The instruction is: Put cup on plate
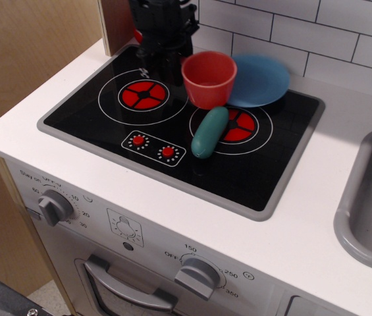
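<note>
The orange-red cup (209,79) hangs upright in the air, its right side in front of the left edge of the light blue plate (263,80). The plate lies flat on the back right of the black stovetop (106,122). My black gripper (176,64) comes down from the top of the view and is shut on the cup's left side. The contact point and the cup's handle are hidden by the fingers (164,60). I cannot tell how high the cup is above the stovetop.
A teal oblong toy (209,132) lies on the right burner just in front of the cup. A bit of red (137,34) shows behind the arm by the tiled wall. A grey sink (370,204) is at the right edge.
</note>
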You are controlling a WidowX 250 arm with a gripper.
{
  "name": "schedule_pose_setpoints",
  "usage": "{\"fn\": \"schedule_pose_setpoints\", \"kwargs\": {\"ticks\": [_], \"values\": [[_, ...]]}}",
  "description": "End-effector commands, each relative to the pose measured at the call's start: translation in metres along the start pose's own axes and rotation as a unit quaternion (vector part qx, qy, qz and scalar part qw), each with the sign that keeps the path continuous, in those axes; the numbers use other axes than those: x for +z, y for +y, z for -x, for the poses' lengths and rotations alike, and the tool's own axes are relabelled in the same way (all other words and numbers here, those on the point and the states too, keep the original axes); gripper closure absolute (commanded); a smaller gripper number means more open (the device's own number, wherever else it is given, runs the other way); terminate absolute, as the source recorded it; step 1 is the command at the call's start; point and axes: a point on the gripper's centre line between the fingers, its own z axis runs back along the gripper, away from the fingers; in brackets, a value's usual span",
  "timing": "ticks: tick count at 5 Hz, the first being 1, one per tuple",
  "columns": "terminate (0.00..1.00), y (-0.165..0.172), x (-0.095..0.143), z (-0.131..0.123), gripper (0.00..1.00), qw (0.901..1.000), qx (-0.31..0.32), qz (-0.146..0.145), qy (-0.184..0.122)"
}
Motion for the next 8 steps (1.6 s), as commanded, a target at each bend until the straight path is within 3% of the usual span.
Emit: {"fn": "schedule_pose_setpoints", "kwargs": {"ticks": [1, 2, 5, 6, 8], "values": [[0.00, -0.036, 0.016, 0.012, 1.00, 0.9988, 0.032, 0.036, -0.008], [0.00, -0.045, 0.021, 0.014, 1.00, 0.9978, 0.049, 0.044, -0.008], [0.00, -0.050, 0.007, 0.037, 1.00, 0.9991, 0.040, 0.016, 0.001], [0.00, -0.046, 0.015, 0.038, 0.00, 0.9999, 0.011, 0.008, -0.006], [0.00, -0.040, 0.033, 0.025, 0.00, 0.9980, 0.027, 0.030, -0.048]]}}
